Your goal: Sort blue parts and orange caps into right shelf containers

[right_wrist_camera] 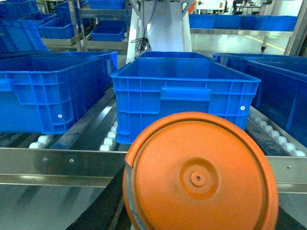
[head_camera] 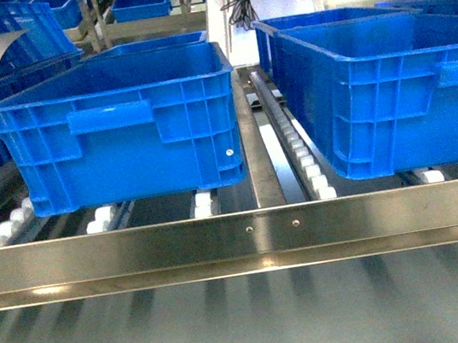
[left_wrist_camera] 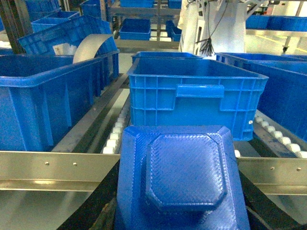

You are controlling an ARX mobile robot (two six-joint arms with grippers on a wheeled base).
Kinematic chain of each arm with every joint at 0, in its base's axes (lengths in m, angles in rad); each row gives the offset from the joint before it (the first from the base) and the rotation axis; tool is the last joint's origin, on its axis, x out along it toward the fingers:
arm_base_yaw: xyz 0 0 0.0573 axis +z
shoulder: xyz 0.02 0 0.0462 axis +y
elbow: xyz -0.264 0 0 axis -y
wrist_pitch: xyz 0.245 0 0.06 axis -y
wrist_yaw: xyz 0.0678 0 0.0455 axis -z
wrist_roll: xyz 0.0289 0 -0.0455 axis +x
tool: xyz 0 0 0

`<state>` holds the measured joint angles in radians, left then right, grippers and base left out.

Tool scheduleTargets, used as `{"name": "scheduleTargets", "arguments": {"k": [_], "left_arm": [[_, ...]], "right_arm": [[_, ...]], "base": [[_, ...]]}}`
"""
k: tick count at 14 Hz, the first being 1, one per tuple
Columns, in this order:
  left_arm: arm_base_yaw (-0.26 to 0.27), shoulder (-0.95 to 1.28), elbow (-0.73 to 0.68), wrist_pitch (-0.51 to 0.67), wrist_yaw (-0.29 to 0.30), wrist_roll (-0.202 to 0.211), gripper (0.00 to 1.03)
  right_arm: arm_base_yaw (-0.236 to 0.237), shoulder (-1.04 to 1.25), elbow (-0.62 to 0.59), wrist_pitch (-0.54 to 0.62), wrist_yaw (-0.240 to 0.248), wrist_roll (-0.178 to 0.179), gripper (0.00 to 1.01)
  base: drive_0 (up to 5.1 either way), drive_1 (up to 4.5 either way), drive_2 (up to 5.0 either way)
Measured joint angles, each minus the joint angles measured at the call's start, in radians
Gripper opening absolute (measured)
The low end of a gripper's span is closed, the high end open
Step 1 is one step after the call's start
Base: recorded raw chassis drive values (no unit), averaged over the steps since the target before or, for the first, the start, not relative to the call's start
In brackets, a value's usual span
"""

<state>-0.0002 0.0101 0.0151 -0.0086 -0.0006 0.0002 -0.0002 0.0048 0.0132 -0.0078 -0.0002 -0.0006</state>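
Bright overhead light, blurred foreground

Two blue containers [head_camera: 119, 127] [head_camera: 380, 88] upright, side by side on rollers. Octagonal-topped blue part [left_wrist_camera: 184, 182] and round orange cap [right_wrist_camera: 201, 177] fill wrist views.

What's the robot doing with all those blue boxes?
It is sorting parts into crates. The left wrist view is filled by a blue part, and the right wrist view by a round orange cap, each apparently carried by that arm, with dark gripper fingers showing on both sides. Ahead, on the roller shelf, sit a left crate and a right crate. Nothing has been dropped in yet as far as visible.
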Motion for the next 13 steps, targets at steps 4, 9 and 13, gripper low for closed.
{"name": "scheduleTargets", "arguments": {"k": [4, 9, 13], "left_arm": [[0.000, 0.000, 0.000, 0.001, 0.000, 0.000, 0.43], [0.000, 0.000, 0.000, 0.001, 0.000, 0.000, 0.43], [0.000, 0.000, 0.000, 0.001, 0.000, 0.000, 0.43]], "right_arm": [[0.000, 0.000, 0.000, 0.001, 0.000, 0.000, 0.44], [0.000, 0.000, 0.000, 0.002, 0.000, 0.000, 0.44], [0.000, 0.000, 0.000, 0.002, 0.000, 0.000, 0.44]], "base": [[0.0, 0.00, 0.0], [0.0, 0.00, 0.0], [0.0, 0.00, 0.0]]}}
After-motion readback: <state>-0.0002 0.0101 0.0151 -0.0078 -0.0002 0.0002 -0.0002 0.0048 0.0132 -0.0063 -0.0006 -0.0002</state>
